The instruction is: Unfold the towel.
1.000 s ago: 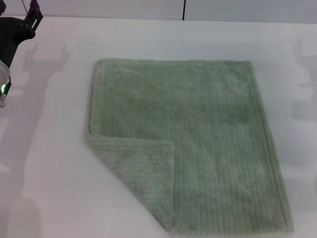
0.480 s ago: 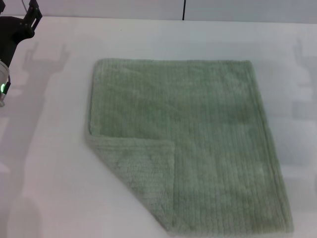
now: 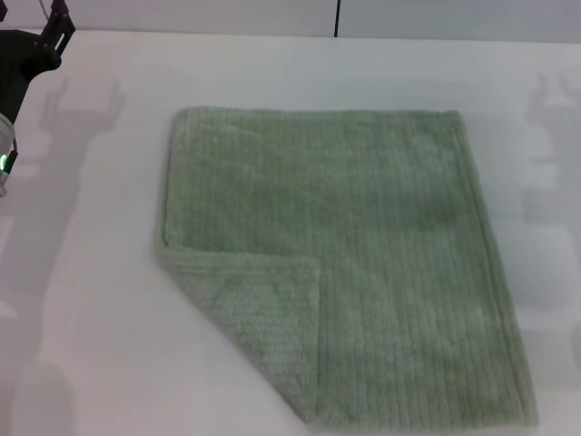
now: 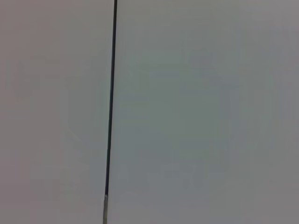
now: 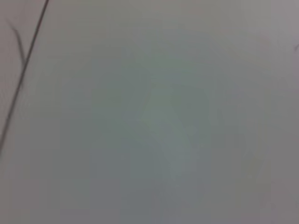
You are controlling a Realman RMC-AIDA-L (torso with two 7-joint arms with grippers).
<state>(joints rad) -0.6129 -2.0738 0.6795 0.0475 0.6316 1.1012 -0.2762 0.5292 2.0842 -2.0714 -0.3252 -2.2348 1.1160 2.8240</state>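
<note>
The towel (image 3: pixel 363 263) lies flat on the white table (image 3: pixel 91 327) in the head view, pale sage green with ribbed lines. Its near left corner (image 3: pixel 263 313) is folded over onto the towel as a triangle flap. My left gripper (image 3: pixel 53 25) is at the far left edge of the head view, raised and well apart from the towel, mostly cut off. My right gripper is out of view; only its shadow falls on the table at the right. Neither wrist view shows the towel.
A pale wall with a dark vertical seam (image 3: pixel 337 18) runs behind the table. The wrist views show only a plain pale surface with a thin dark line in the left (image 4: pixel 111 102) and right (image 5: pixel 23 70).
My left arm has hardly moved. The shadow at the right has shifted a little. The towel has not moved.
</note>
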